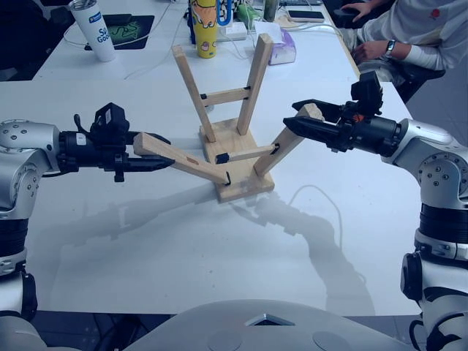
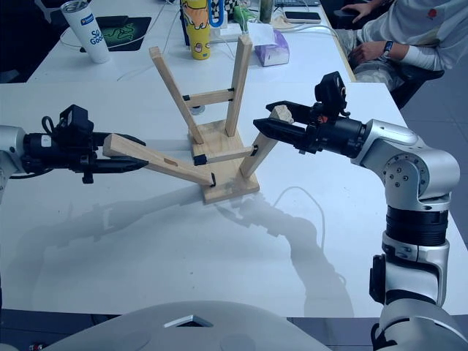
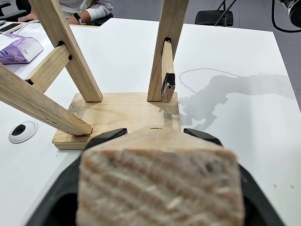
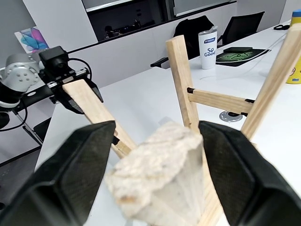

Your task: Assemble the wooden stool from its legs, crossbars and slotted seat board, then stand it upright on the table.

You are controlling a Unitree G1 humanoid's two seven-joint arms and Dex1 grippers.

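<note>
The wooden stool lies upside down mid-table, its seat board (image 1: 245, 191) flat on the surface and its legs splayed upward. Two back legs (image 1: 194, 91) (image 1: 254, 77) are joined by a crossbar (image 1: 227, 95). A second crossbar (image 1: 248, 153) is joined only to the front-right leg. My left gripper (image 1: 164, 151) is shut on the free end of the front-left leg (image 1: 190, 162), whose end grain (image 3: 160, 183) sits between the black fingers. My right gripper (image 1: 292, 115) is part open around the tip of the front-right leg (image 1: 281, 146), seen close up (image 4: 160, 165).
At the back stand a white tumbler (image 1: 93, 29), a yellow cup (image 1: 205, 29), a black mat (image 1: 135, 29) and a purple packet (image 1: 283, 47). A person sits at the far right corner. A cable grommet (image 3: 22, 132) is set in the tabletop. Open tabletop lies in front of the stool.
</note>
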